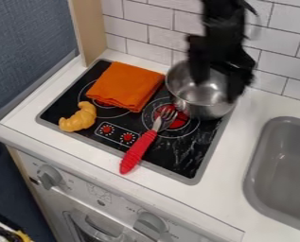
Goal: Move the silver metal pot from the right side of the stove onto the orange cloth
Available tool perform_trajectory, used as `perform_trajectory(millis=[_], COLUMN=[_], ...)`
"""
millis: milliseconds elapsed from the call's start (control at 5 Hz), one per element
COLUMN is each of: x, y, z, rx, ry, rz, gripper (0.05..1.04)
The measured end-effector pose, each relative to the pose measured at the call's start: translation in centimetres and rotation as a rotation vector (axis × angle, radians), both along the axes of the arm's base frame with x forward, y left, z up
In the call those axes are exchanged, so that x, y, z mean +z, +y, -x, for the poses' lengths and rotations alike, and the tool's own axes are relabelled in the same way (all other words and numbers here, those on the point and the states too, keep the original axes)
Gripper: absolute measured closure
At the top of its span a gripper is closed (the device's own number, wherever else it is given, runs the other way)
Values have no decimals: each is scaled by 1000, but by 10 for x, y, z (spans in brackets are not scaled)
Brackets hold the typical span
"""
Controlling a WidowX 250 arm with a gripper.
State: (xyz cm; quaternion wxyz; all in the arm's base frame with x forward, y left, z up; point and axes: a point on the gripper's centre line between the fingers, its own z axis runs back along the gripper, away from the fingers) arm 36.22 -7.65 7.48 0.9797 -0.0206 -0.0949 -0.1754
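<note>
One pincer (216,90): mine, spread open at the pot (193,94)
Rim (167,84): if I clip it, pot could tip left onto fork (142,146)

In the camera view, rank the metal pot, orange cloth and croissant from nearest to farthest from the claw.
1. Metal pot: directly under the claw.
2. Orange cloth: left of the pot, on the stovetop.
3. Croissant: farthest, near the stovetop's front left corner.
</note>
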Motion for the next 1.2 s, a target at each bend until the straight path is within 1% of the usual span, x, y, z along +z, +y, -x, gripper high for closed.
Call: perform_trajectory(millis=[200,400,600,800,1000,1200], x=[-18,-35,-45,-51,-55,-55], y=[-20,-19,-14,-10,-13,-13], z=[-21,-28,-29,-29,-25,-21], rx=[-18,7,35,56,40,34], ry=[2,26,45,46,54,62], rz=[-12,-20,-25,-29,-48,-53], gripper=[84,137,429,732,907,972])
